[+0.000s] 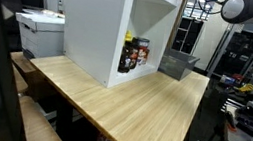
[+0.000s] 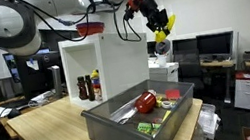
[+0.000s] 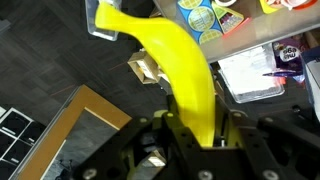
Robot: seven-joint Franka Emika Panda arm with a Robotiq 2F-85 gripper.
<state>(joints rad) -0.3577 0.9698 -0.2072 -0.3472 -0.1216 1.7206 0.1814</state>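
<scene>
A yellow banana [image 3: 178, 62] runs from the jaws up to the top left of the wrist view. My gripper [image 3: 196, 138] is shut on its lower end, one finger on each side. In an exterior view the gripper [image 2: 157, 24] hangs high in the air with the banana [image 2: 161, 36] pointing down, above the far end of a grey bin [image 2: 115, 129]. The bin holds a red round thing [image 2: 146, 102], a green packet [image 2: 147, 129] and other small items. In the wrist view, packets and round lids [image 3: 197, 16] lie far below the banana.
A white open cabinet [image 2: 106, 58] with bottles [image 2: 88, 87] stands on the wooden table [image 1: 132, 102]; a red bowl [image 2: 91, 29] sits on top. The grey bin [image 1: 178, 63] is beside the cabinet. A white box, desks and monitors surround the table.
</scene>
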